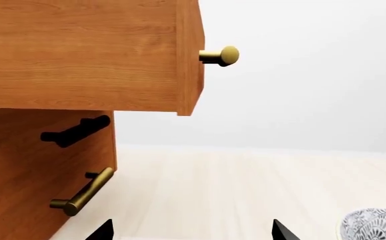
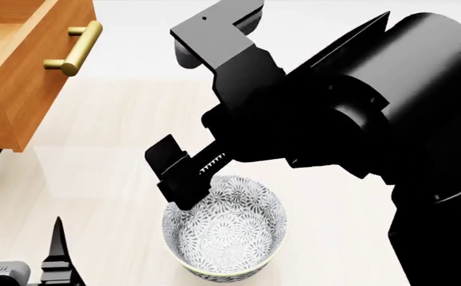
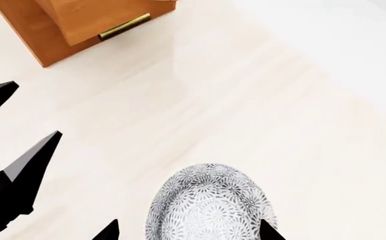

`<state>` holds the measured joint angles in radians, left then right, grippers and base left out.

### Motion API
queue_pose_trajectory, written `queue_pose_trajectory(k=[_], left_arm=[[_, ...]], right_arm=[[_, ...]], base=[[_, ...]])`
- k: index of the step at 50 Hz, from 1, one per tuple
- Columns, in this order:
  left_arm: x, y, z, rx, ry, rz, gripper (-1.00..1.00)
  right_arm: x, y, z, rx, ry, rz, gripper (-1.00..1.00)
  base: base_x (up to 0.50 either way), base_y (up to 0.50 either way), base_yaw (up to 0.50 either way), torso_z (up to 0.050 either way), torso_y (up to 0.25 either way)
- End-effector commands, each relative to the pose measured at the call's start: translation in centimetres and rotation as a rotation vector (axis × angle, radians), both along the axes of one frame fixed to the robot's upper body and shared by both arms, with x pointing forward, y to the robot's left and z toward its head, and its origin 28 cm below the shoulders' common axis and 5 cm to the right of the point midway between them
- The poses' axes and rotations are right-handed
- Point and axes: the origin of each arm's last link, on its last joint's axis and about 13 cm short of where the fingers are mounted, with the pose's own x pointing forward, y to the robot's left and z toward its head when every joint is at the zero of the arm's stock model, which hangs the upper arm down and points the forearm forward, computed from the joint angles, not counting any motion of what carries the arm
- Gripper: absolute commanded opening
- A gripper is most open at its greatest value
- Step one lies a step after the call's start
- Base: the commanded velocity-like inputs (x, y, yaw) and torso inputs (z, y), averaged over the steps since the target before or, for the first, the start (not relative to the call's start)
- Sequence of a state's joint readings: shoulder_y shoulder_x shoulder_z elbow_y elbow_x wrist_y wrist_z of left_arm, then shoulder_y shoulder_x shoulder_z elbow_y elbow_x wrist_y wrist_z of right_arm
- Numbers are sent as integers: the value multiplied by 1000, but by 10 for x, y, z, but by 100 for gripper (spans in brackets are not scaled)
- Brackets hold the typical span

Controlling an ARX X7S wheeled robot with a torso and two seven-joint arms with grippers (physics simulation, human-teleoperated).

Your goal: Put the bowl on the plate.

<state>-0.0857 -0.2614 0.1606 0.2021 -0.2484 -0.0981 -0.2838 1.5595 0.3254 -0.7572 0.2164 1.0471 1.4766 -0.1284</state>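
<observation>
Well above the unlabelled bowl (image 2: 223, 234), the right gripper (image 3: 187, 231) has jaws spread, empty.

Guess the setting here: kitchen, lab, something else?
Probably a simulated home or kitchen-style room, though that is a guess. A wooden cabinet with an open drawer and brass handles stands on a pale wood-grain surface, with a patterned bowl set on it. No plate is in view.
</observation>
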Motion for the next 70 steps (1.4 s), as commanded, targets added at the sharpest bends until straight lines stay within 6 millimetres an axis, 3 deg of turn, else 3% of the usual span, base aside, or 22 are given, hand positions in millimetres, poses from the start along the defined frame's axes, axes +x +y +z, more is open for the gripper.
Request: queue_pose_trajectory(k=[1, 18, 37, 49, 70], left_arm=[[0, 1, 0, 1, 0, 6, 100], [1, 6, -1, 5, 1, 28, 100], [3, 9, 0, 3, -1, 47, 100], [3, 8, 0, 3, -3, 45, 100], [3, 8, -1, 3, -2, 45, 100]], right_arm=[[13, 10, -5, -50, 38, 26, 100], [22, 20, -15, -40, 62, 52, 100], [28, 22, -44, -45, 130, 55, 100], [38, 29, -48, -48, 138, 70, 100], [46, 33, -75, -44, 199, 79, 100]], base=[[0, 0, 0, 0, 0], [0, 0, 0, 0, 0], [0, 0, 0, 0, 0], [0, 0, 0, 0, 0], [0, 0, 0, 0, 0]])
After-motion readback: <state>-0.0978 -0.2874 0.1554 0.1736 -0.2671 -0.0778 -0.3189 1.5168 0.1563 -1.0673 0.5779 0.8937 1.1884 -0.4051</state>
